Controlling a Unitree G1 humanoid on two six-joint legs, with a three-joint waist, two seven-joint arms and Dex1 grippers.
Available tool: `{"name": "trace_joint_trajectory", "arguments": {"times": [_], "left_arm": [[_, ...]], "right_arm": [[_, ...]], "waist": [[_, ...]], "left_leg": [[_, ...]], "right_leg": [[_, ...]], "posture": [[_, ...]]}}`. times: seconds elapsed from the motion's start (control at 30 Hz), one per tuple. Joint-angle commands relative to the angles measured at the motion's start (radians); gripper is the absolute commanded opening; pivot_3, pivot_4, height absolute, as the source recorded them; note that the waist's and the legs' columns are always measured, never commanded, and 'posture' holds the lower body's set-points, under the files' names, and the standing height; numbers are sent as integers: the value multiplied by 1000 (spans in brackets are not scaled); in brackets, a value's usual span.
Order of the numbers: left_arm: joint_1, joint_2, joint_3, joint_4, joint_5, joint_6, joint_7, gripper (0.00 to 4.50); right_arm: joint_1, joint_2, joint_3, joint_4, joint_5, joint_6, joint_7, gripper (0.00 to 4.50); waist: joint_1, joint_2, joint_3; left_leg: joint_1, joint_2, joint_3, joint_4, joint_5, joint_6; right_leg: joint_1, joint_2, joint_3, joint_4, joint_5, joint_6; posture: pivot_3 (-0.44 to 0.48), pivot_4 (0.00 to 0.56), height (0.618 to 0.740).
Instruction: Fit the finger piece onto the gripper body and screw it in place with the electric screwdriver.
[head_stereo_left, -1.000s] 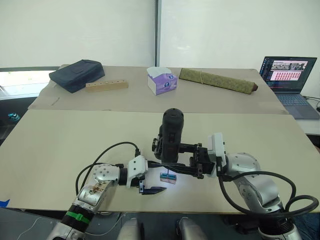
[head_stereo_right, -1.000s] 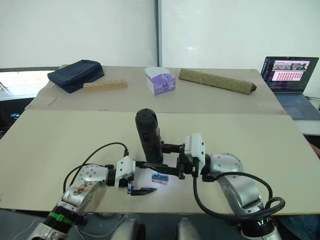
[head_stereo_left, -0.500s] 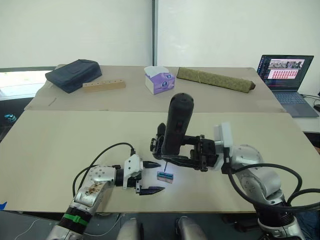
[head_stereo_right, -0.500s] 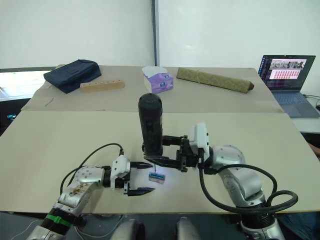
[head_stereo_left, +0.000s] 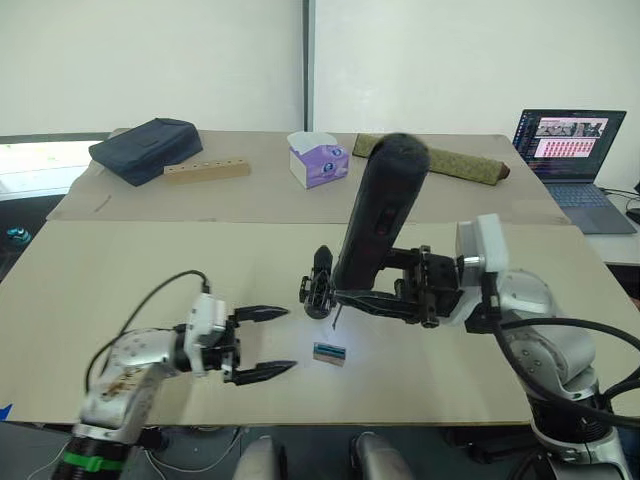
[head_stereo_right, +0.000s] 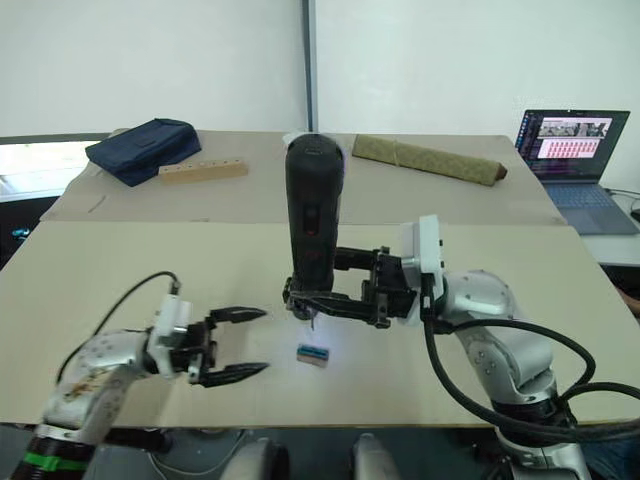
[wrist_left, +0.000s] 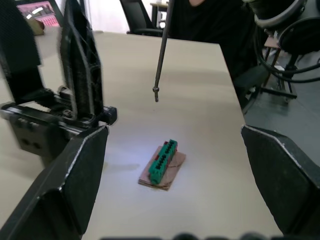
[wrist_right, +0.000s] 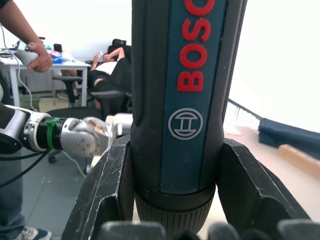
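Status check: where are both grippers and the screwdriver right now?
Right gripper shut on electric screwdriver, bit above green block. Left gripper open, empty. Nothing in the way.

An office-like lab: laptop (head_stereo_left: 573, 150), office chairs (wrist_right: 107, 95) (people nearby), long tables (head_stereo_left: 150, 270).

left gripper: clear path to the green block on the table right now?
Probably yes. The left gripper is open and empty, with the green block lying on a small piece of brown cardboard ahead of its fingertips. The electric screwdriver, held by the right gripper, has its bit above the block, not between them.
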Motion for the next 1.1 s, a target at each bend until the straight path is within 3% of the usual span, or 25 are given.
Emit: {"name": "trace_joint_trajectory", "arguments": {"times": [0.03, 0.2, 0.3, 0.53, 0.77, 1.1], "left_arm": [[-16, 9, 67, 1, -45, 40, 42, 4449], [-75, -8, 21, 117, 119, -36, 108, 4449], [-135, -57, -34, 188, 210, -52, 184, 4449], [-239, -158, -187, 359, 359, -93, 221, 4449], [-306, -241, -257, 473, 435, -143, 235, 4449], [-368, -312, -251, 488, 435, -96, 256, 4449]], "right_arm": [[-28, -20, -62, -51, 53, 8, -15, 1900], [-22, -41, -84, -52, 58, 13, -21, 1900], [-18, -50, -89, -49, 57, 9, -23, 1900], [-21, -72, -96, -21, 39, 0, -8, 1900], [-37, -91, -101, -4, 36, 0, 1, 1900], [-36, -106, -103, -13, 35, 7, -16, 1900]], "waist": [[3, 0, 0], [3, 0, 0], [5, -1, 0], [2, -1, 1], [3, -1, 1], [18, -1, 1]], "left_leg": [[0, 0, 0, 0, 0, 0], [-1, -1, 0, 0, 0, 0], [-1, -1, 0, 0, 0, 0], [-2, -2, 1, 0, 0, 0], [-1, -2, 0, 0, 0, 0], [-4, -3, 0, 5, 0, 0]], "right_leg": [[0, 0, 0, 0, 0, 0], [0, 0, 0, -1, 0, 0], [0, 0, 0, -1, 0, 0], [0, 0, 0, -1, 0, 0], [0, 0, 0, -1, 1, 0], [1, -1, 0, -2, 2, 3]], "posture": [[0, 150, 740], [0, 150, 740], [0, 150, 740], [0, 150, 740], [0, 150, 740], [0, 150, 740]]}}
